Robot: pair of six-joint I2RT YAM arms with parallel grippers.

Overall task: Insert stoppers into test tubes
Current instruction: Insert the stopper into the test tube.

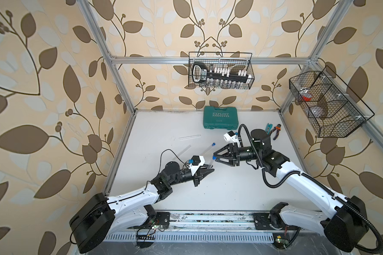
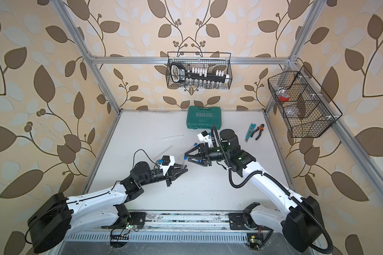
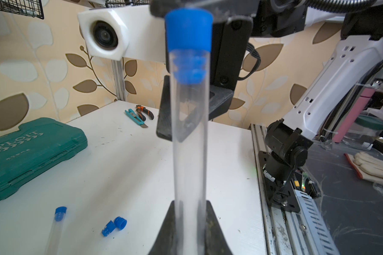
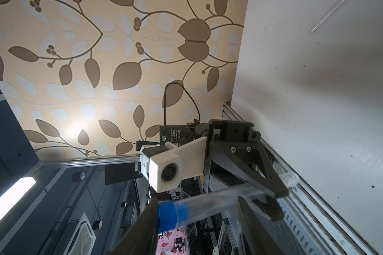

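Stopper (image 3: 188, 28) sits in the mouth of the tube (image 3: 189, 143). Its ribbed part is inside the clear wall and only the blue cap is outside, so it looks pushed in fully, or almost.

The left gripper (image 1: 210, 170) has its jaws pressed on the tube near the rounded end. It holds the tube above the table (image 1: 230, 187) with the mouth pointing toward the other arm. I think this grip leaves the mouth free and gives something firm to push against.

The right gripper (image 1: 215, 157) has its jaws spread. In the right wrist view one finger (image 4: 142, 223) touches the flat end of the cap, and the second finger is apart from it, beside the tube. So this gripper pinches nothing, and the finger seems to work as a pusher along the tube.

On the table a capped tube (image 3: 55, 229) lies near two loose stoppers (image 3: 114, 225). Two bare tubes (image 1: 189, 136) lie farther off, apart from each other, which should make them easy to pick one by one.

By my judgement this is the second tube of four, at its last step. The risk is a push not straight along the tube. The left jaws hold it far from the mouth, so it could tilt or slip.
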